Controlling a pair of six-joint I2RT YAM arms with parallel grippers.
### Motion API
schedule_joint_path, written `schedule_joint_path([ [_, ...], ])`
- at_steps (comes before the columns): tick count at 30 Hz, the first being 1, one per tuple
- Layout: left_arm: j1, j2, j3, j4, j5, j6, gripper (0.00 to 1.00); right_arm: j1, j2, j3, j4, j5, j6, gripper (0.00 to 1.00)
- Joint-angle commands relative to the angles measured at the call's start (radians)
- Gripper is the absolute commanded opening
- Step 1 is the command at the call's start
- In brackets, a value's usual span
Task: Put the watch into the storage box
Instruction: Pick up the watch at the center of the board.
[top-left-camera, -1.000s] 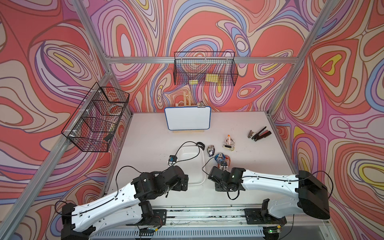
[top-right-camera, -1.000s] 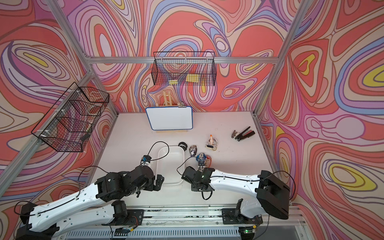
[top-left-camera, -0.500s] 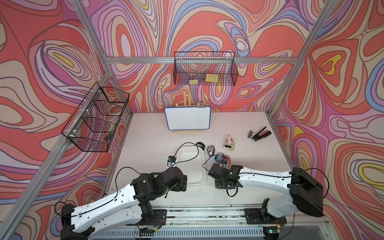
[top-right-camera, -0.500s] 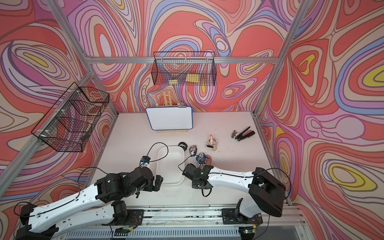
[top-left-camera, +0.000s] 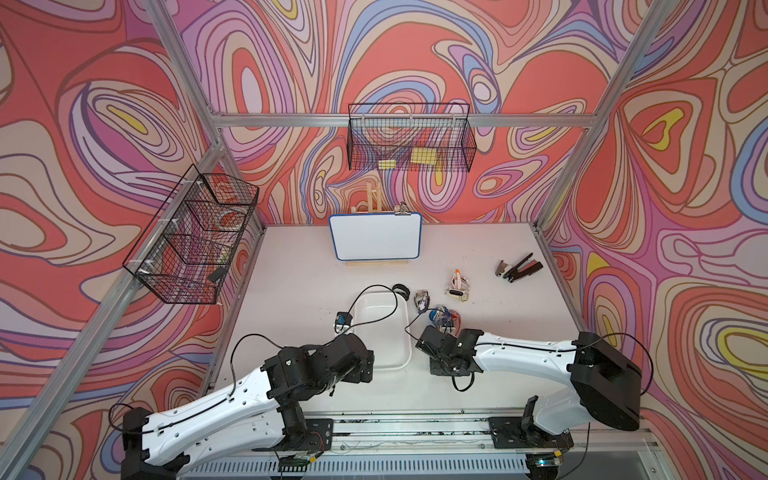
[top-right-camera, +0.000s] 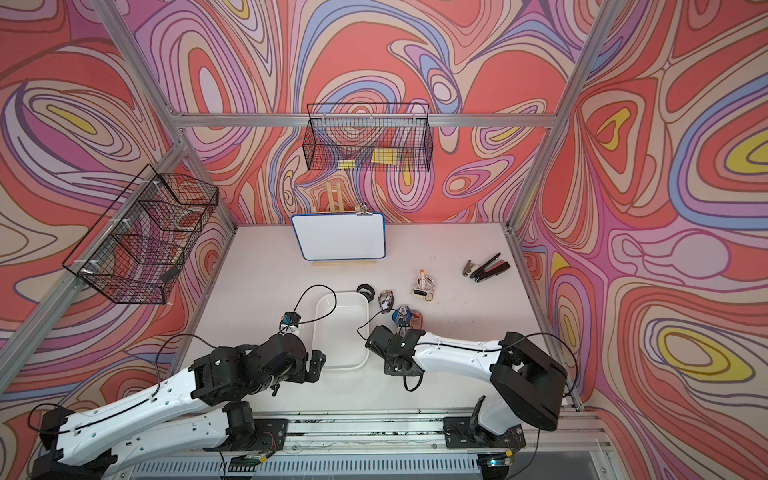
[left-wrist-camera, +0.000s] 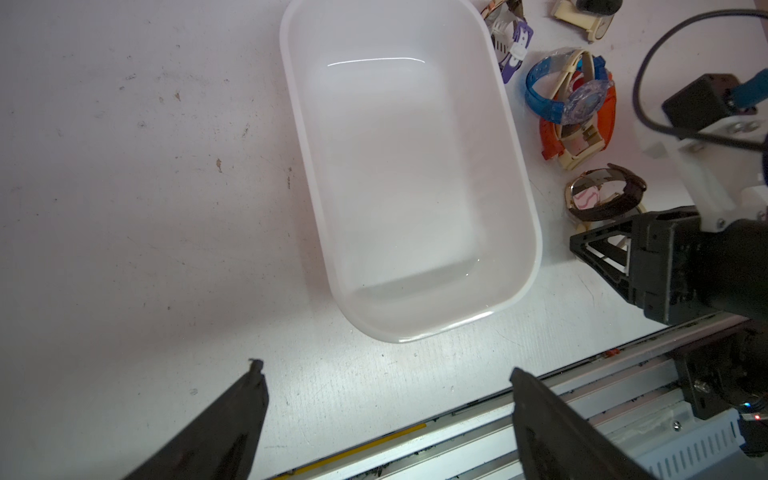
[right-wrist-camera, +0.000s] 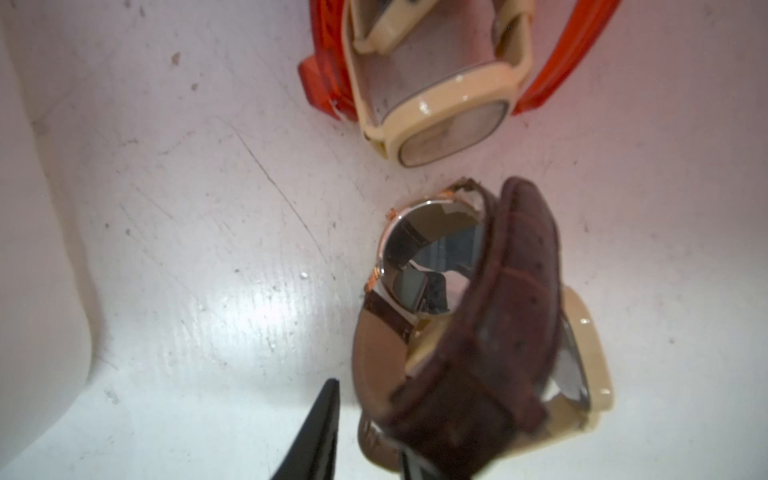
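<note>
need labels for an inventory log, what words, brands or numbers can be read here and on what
No text can be read.
whiteboard: blank.
brown-strap watch: no legible marks, only reflections.
other watches: faces too small or blurred.
yellow notes in the back basket: too small.

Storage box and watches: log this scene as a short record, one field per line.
storage box: white, empty, flat on the table
brown-strap watch: on the table beside the box, not in it
others outside the box: blue watch, orange-strap watch, purple-strap watch
right jaws: down at the brown-strap watch; whether they grip it cannot be told
left jaws: wide open, empty, by the box's near end
task: not yet done
</note>
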Motion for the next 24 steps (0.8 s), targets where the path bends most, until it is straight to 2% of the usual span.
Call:
schedule_joint_path([
  [1,-0.008,-0.007,0.001,0.0,-0.025,-0.003,0.96,0.001,-0.035,-0.009,-0.053,-0.011,-0.002,0.29],
  [9,-0.009,0.014,0.004,0.013,-0.022,0.004,0.96,0.001,-0.092,-0.016,-0.104,-0.009,-0.001,0.31],
  [24,-0.008,0.001,-0.001,-0.011,-0.032,-0.005,0.96,0.002,-0.045,-0.039,-0.042,-0.049,-0.018,0.31],
])
